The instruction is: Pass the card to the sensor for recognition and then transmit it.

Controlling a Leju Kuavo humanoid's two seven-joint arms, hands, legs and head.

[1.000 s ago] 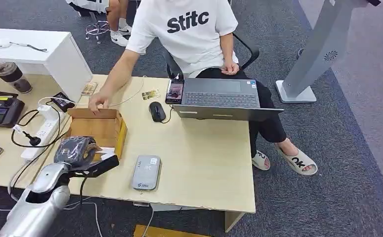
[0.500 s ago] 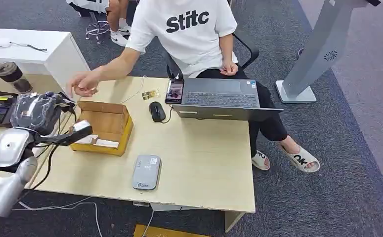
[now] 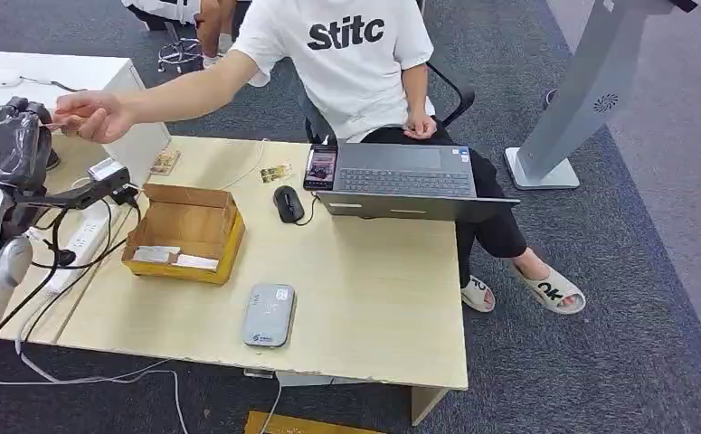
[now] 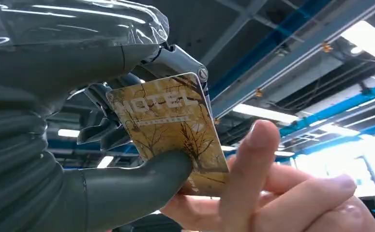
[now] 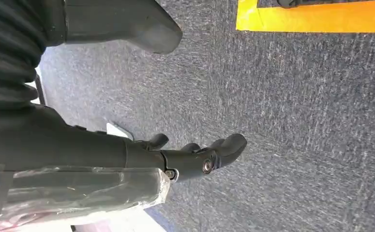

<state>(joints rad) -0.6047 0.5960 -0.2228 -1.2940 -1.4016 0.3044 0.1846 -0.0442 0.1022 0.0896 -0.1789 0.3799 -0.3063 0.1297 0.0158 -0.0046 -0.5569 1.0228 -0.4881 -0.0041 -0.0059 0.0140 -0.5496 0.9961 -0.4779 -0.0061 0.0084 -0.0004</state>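
The card, pinched in the left robot hand, has been raised from the box to the person's hand; handover is judged underway. The right robot hand hangs released.

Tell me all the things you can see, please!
card: one, golden brown, pinched in the left hand, the person's fingers on it
cardboard box: one, brown, on the desk
card reader: one, grey, near the desk's front edge
laptop: one, grey, open
mouse: one, black, beside the laptop
phone: one, black, left of the laptop
power strip: one, white
desk: one, light wood
person: one, white shirt, seated
left hand: grey, raised
right hand: dark grey, empty, over carpet
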